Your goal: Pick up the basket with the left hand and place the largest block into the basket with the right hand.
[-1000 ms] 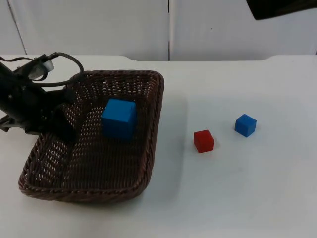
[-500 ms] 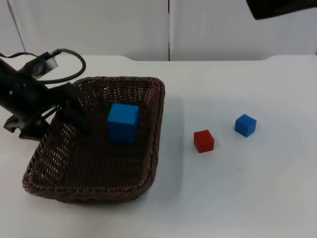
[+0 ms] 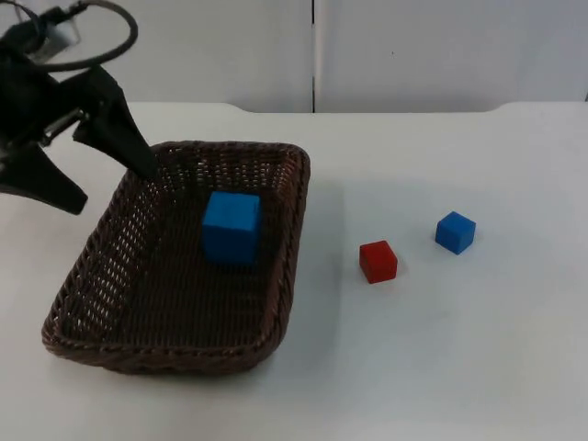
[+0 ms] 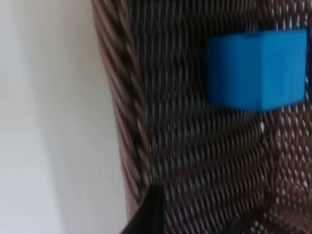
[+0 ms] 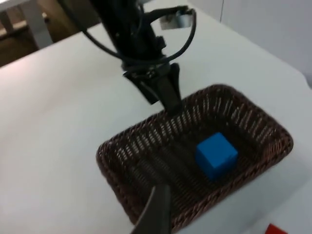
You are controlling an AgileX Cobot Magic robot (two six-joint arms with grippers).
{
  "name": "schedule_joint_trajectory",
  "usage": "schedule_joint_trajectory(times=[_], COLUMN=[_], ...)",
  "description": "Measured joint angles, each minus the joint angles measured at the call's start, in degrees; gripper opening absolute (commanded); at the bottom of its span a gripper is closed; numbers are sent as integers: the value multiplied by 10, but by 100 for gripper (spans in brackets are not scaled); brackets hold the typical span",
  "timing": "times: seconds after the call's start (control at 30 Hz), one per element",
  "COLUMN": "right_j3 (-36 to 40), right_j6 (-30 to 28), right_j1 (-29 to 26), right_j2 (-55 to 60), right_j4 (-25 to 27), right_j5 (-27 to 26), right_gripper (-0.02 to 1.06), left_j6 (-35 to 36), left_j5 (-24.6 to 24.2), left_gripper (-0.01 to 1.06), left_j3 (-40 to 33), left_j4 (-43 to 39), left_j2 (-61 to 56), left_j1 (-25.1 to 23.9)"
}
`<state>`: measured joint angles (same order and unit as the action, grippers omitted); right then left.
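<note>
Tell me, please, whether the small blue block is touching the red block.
Apart. In the top view, bare white table separates the small blue block from the red block.

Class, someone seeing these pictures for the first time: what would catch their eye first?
A big blue block sits inside the brown wicker basket on the table's left side. The left gripper hangs above the basket's far left corner, jaws spread wide. To the right lie a red block and a small blue block.
</note>
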<state>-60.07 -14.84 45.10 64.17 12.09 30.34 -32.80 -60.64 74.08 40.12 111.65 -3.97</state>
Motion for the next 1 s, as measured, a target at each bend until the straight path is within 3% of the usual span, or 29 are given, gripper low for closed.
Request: schedule_joint_trajectory(times=[0.27, 0.57, 1.0], right_j3=[0, 0, 0], right_j6=[3, 3, 3], right_j1=[0, 0, 0], right_j2=[0, 0, 0], right_j4=[0, 0, 0], right_j5=[-20, -26, -26], right_gripper=[77, 77, 77], left_j6=[29, 30, 48], left_j5=[8, 45, 63], left_gripper=[86, 86, 86], left_j3=[-41, -151, -199], left_j4=[-17, -26, -58], left_j2=[-77, -225, -441], left_j1=[0, 0, 0])
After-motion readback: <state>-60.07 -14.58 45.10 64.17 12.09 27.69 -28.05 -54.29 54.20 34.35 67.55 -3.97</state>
